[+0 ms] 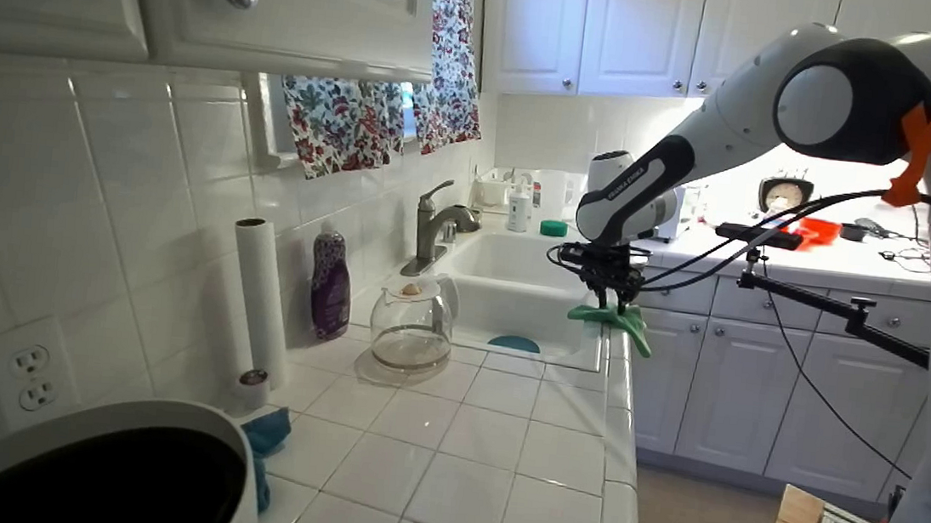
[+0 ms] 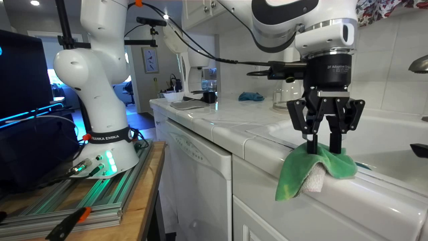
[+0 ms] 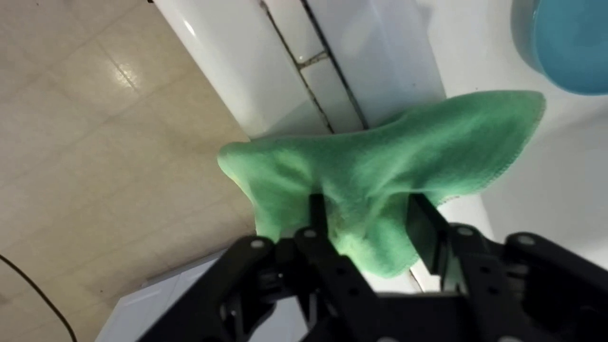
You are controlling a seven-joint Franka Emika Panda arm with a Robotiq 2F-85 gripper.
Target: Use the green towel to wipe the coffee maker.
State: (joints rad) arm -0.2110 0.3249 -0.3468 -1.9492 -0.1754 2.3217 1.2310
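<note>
The green towel (image 1: 630, 324) lies draped over the front rim of the sink (image 1: 584, 363); it also shows in an exterior view (image 2: 297, 170) with its pale underside hanging forward, and in the wrist view (image 3: 365, 152). My gripper (image 2: 324, 147) points down onto the towel. Its fingers stand apart with slack cloth between them, tips touching or just above the cloth. It also shows in the wrist view (image 3: 368, 202). A white appliance (image 2: 195, 78), seemingly the coffee maker, stands at the counter's far end. A glass carafe (image 1: 412, 333) stands on the counter beside the sink.
A faucet (image 1: 434, 233) rises behind the sink. A blue bowl (image 3: 577, 47) sits in the sink. A purple bottle (image 1: 331, 287) and a paper roll (image 1: 261, 302) stand by the wall. A blue cloth (image 2: 250, 96), grey mat (image 2: 189, 104) and black cup (image 2: 209, 97) are on the counter.
</note>
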